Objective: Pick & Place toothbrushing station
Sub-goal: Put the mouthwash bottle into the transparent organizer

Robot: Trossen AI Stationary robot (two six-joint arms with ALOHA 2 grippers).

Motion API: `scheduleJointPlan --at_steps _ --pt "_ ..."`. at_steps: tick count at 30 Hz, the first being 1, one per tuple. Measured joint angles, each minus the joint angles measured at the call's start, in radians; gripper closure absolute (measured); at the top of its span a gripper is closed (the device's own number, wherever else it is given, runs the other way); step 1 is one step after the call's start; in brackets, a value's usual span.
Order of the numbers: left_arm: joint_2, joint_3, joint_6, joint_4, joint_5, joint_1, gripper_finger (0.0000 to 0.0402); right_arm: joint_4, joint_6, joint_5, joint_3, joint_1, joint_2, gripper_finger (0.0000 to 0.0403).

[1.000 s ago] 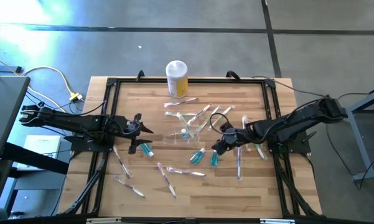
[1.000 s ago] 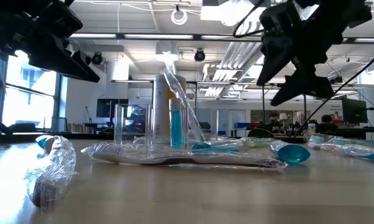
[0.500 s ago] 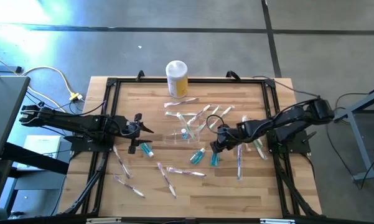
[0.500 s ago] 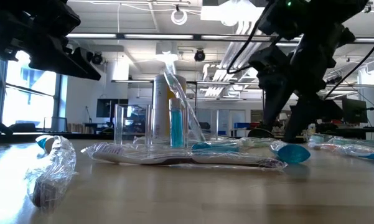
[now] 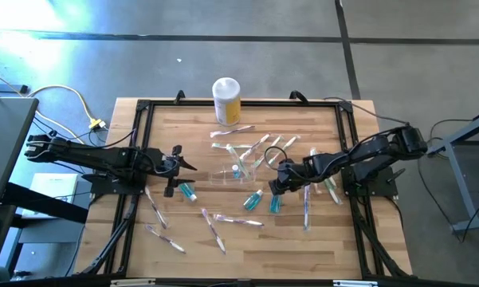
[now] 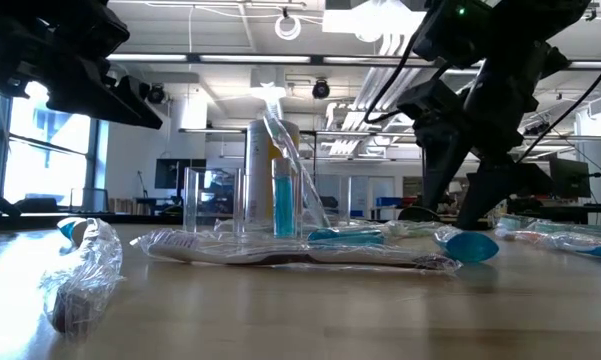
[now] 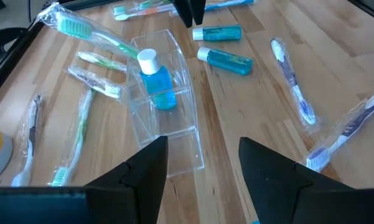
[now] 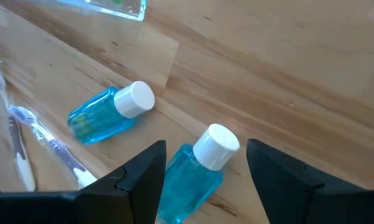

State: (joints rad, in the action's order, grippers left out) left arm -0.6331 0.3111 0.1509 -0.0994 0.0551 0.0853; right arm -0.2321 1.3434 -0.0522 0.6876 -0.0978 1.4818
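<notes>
The toothbrushing station [image 5: 229, 172] is a clear plastic container standing on the wood mid-table. It holds a blue bottle [image 7: 157, 83] and a wrapped toothbrush [image 7: 90, 36], and it also shows in the low view [image 6: 242, 200]. My left gripper [image 5: 179, 169] is open and empty, left of the station, with its fingers [image 7: 143, 180] short of the station's near end. My right gripper [image 5: 276, 185] is open and low over the table, right of the station. Its fingers [image 8: 143, 171] stand on either side of a lying blue bottle [image 8: 199, 167] without touching it.
A white-lidded yellow jar [image 5: 226, 100] stands at the far edge. Two more blue bottles [image 5: 188, 192] [image 5: 253, 199] lie on the wood. Several wrapped toothbrushes lie about, some near the front [image 5: 215, 227] and some behind the station [image 5: 233, 129]. A black frame [image 5: 140, 143] edges the table.
My right gripper has gone down toward the table and a little toward the table's left, ending low over the blue bottle, then kept still. Nothing on the table has moved.
</notes>
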Motion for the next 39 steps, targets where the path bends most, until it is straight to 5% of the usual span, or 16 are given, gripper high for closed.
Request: scheduleJointPlan --at_steps 21,26,35,39 --pt "0.0 0.0 -0.028 -0.008 0.0 0.0 0.021 0.014 0.018 0.011 0.005 0.008 0.13 0.0192" --pt "0.0 0.0 -0.027 -0.008 0.0 0.0 0.021 -0.021 0.008 0.018 0.004 0.009 0.132 0.024" --pt "-0.001 0.0 -0.027 -0.008 0.0 0.0 0.021 -0.04 -0.041 0.02 0.001 0.009 0.134 0.0384" --pt "-0.001 0.0 -0.027 -0.008 0.0 0.0 0.021 -0.041 -0.046 0.021 0.0 0.009 0.135 0.0395"
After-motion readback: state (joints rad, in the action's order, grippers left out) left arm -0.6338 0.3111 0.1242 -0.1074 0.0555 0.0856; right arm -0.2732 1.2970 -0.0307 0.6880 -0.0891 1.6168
